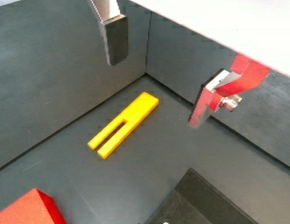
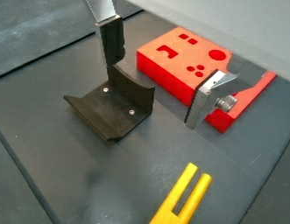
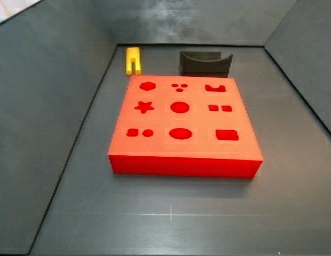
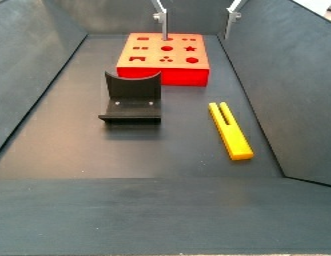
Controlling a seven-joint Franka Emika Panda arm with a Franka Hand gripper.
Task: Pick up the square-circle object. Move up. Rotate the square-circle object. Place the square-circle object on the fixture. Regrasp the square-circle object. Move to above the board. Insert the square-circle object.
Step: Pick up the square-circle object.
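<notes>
The square-circle object (image 4: 231,130) lies flat on the floor below my fingers (image 1: 116,42), beside the fixture (image 4: 130,98). My gripper (image 4: 197,10) hangs wide apart and empty above; I'd align with the peg's narrow width, then descend.

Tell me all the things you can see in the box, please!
Square-circle object: one, yellow, lying flat on the dark floor beside the fixture, apart from everything.
Fixture: one, black, standing on the floor beside the square-circle object and near the board.
Board: one, red, with darker shaped cut-outs, flat on the floor.
Walls: dark grey, around the floor.
Pincer: one, silver fingers with dark pads and a red part, open, empty, hanging above the floor.
</notes>
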